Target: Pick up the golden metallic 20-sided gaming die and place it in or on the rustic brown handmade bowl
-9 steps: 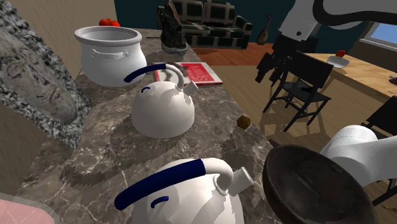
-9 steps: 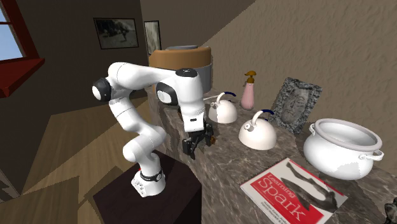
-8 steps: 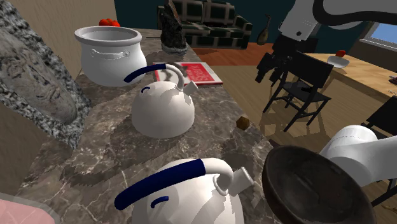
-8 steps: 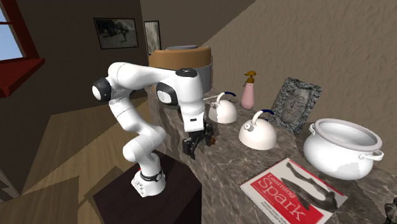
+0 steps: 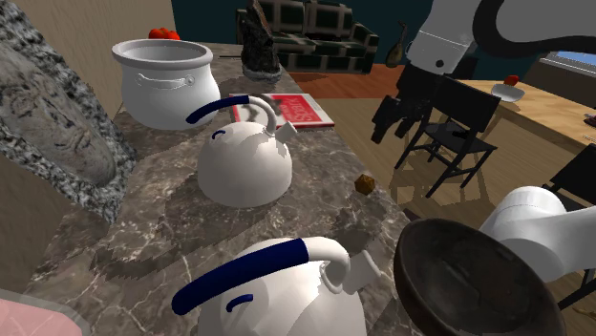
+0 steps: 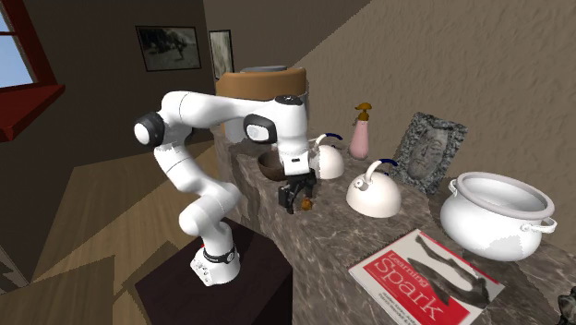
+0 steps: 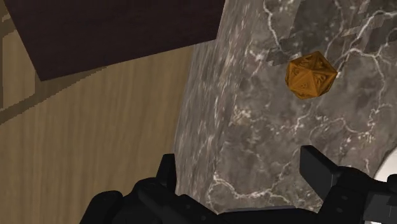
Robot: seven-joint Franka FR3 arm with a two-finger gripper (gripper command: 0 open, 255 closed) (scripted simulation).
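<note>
The gripper (image 7: 240, 167) hangs above the veined stone counter (image 7: 254, 121) with its fingers spread apart and nothing between them; the orange-brown faceted die (image 7: 310, 75) rests on the counter near its edge, beyond the fingertips and untouched; the dark brown bowl (image 5: 458, 277) stands well apart.

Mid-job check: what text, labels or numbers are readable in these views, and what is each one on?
"Spark": white letters on the red cover of the magazine lying on the marble counter.
The smaller line above it on the cover is too small to read.
Die: patterned faces, no legible number.
Framed wall picture: no readable text.
</note>
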